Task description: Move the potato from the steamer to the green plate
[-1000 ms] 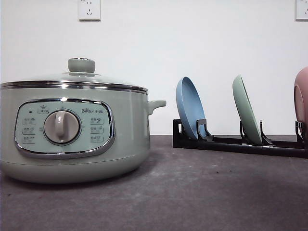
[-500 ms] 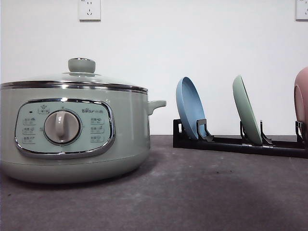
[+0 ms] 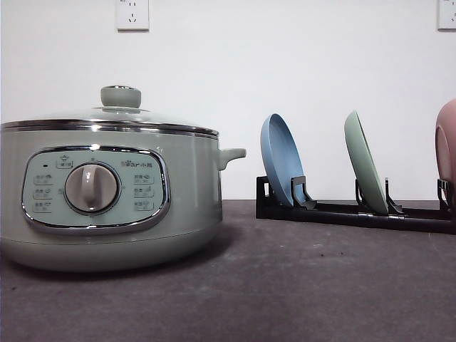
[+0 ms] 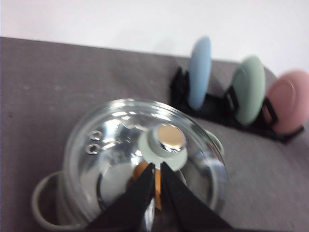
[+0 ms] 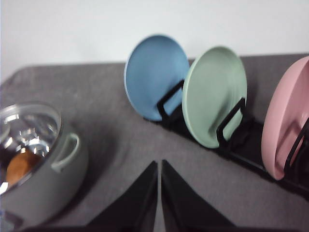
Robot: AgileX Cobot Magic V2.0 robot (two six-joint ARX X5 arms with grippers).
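Left tool (image 4: 155, 166): black fingers pressed together to a point, nothing between them. It hangs above the steamer's glass lid (image 4: 120, 145), tips just short of the lid knob (image 4: 164, 143). Directly under the tips, through the glass, an orange-brown patch shows: the potato (image 4: 140, 169), inside the steamer (image 3: 107, 192), lid on.

Right tool (image 5: 159, 166): fingers likewise closed tip to tip, holding nothing, poised over bare grey tabletop (image 5: 120, 159). To one side of it sits the steamer with its side handle (image 5: 65, 152) turned toward the tool; the potato glimpsed again through the lid.

Beyond the right tool, a black rack (image 5: 231, 145) holds three plates on edge: blue plate (image 5: 154, 72), green plate (image 5: 212, 92) next, pink plate (image 5: 285, 116) at the end. The green plate lies ahead of the tool, well apart from it.

Front view: steamer's dial panel (image 3: 92, 189) faces the camera; the rack stands farther back, by the wall.
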